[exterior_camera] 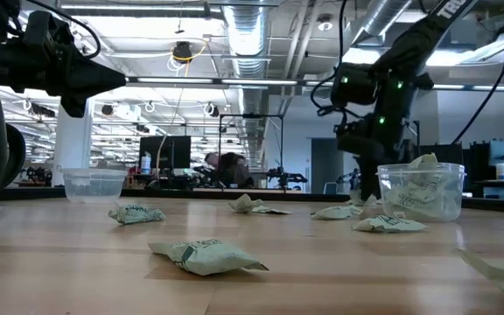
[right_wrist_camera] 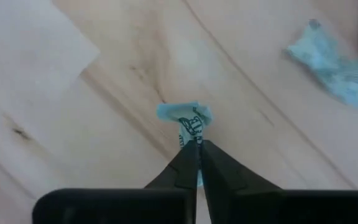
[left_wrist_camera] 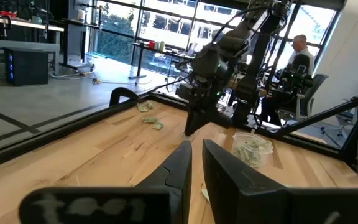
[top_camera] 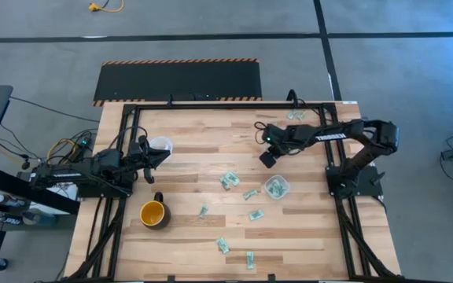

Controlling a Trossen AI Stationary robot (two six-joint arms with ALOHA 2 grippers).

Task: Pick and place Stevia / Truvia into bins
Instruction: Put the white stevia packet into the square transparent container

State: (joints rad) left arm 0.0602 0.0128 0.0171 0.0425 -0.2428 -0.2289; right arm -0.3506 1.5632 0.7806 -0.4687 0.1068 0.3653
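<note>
Carrying one sachet (right_wrist_camera: 188, 119) pinched at the tips of the right claw (right_wrist_camera: 197, 149), fingers closed to a hairline gap on the paper, still low at the bench (top_camera: 187, 169) top, right of centre. Judged next: swing over the right cup (top_camera: 276, 187), which stands nearer the right edge at mid depth. Best done by centring the tips over the rim before lowering, then opening only once the sachet hangs inside the wall; paper this light may cling to a finger or flutter past the rim if dropped from height.

Left claw (left_wrist_camera: 194, 165) parked near the left edge beside the left cup (top_camera: 160, 145), fingers close together with a narrow gap, holding nothing.

Sachets: thin paper, pale green and white, crumpled and creased rather than flat, so likely soft and springy in the pinch. Loose sachets (top_camera: 228, 181) scattered mid-bench toward the near edge; a few more at the far right corner.

Cups: clear thin plastic, round, low. Right cup already holding several sachets; left cup looks empty from the low view.

Mug (top_camera: 154, 213): black outside, yellow inside, glossy, handled, near the left edge; not a target.

Bench top: pale wood planks, smooth, visible grain.
</note>
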